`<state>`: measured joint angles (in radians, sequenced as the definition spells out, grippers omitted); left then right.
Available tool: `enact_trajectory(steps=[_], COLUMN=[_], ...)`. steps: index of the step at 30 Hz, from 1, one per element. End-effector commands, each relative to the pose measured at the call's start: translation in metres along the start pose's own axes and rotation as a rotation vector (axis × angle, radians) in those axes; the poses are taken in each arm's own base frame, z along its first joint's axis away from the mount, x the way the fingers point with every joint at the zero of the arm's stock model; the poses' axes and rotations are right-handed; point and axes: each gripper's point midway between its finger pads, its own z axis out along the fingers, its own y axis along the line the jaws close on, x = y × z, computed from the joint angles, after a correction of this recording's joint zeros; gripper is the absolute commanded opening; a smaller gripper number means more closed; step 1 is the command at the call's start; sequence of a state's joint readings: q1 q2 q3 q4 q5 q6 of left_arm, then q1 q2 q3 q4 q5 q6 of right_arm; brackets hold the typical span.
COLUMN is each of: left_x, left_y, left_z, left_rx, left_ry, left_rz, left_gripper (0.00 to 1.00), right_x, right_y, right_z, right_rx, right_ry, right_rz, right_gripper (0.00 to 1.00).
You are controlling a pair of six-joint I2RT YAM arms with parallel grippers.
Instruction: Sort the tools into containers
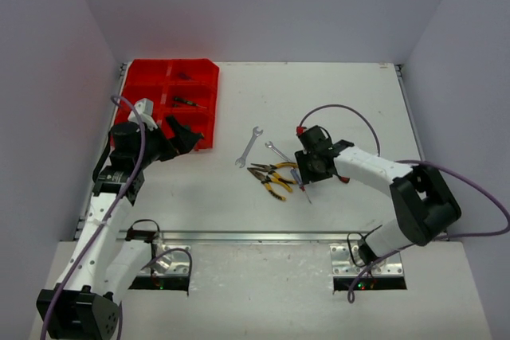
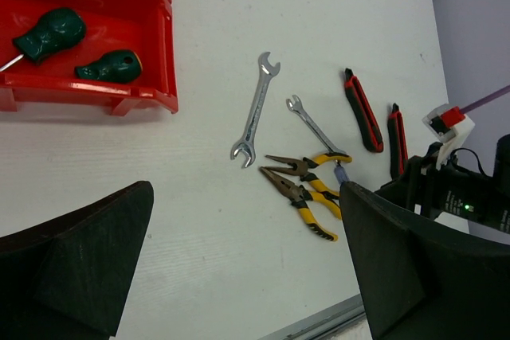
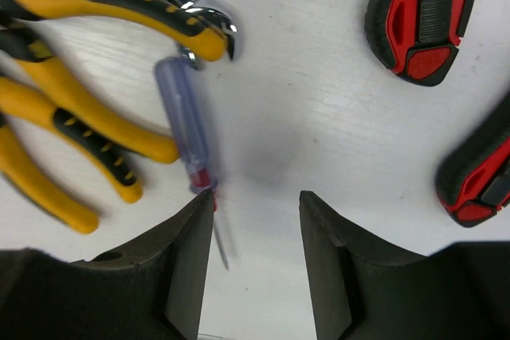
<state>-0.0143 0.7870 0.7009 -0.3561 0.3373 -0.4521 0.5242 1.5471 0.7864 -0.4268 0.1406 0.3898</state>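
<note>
Starting at the far left of the white tabletop [image 1: 335, 101]: finding the glossy red plastic tray [image 1: 147, 77], moulded into rectangular compartments and already keeping two green-handled screwdrivers [image 2: 49, 33], bulbous and dark, in one bin. Noting the left claw [image 1: 190, 134] hanging by the tray's near right corner, matte black fingers [image 2: 88, 260] spread wide, gripping nothing. Moving right: seeing a flat silver double-ended wrench [image 2: 255, 109] lying loose, then a slimmer wrench [image 2: 313, 125] angled beside it, its near end meeting a handle of the pliers [image 2: 303, 189], two pointed-nose pairs with yellow grips bearing ribbed black inserts. Spotting just beside them a slim blue-red screwdriver [image 3: 182, 117], with translucent blue handle, red collar and thin steel shaft. Finding the right claw [image 3: 256, 212] poised low over bare tabletop, roughly half open, clasping nothing, the shaft lying along one fingertip's inner edge. Ending at the red-black cutters [image 3: 422, 13], chunky rubbery handles lying farthest right.
</note>
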Motion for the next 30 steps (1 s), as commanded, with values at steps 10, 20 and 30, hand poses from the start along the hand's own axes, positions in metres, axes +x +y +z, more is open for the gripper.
enact_trajectory(steps=[10, 20, 30], left_x=[-0.005, -0.003, -0.001], left_y=[-0.013, -0.012, -0.014], left_z=[-0.004, -0.004, -0.003], left_rx=[0.068, 0.067, 0.075], left_ry=[-0.021, -0.018, -0.008], left_rz=[0.041, 0.044, 0.037], left_gripper=[1.0, 1.0, 1.0], right_x=[0.001, 0.009, 0.022], right_y=[0.027, 0.031, 0.019], right_z=[-0.016, 0.016, 0.006], right_rx=[-0.051, -0.047, -0.008], right_ry=[-0.089, -0.024, -0.03], right_rz=[-0.045, -0.077, -0.062], right_gripper=[0.44, 0.32, 0.02])
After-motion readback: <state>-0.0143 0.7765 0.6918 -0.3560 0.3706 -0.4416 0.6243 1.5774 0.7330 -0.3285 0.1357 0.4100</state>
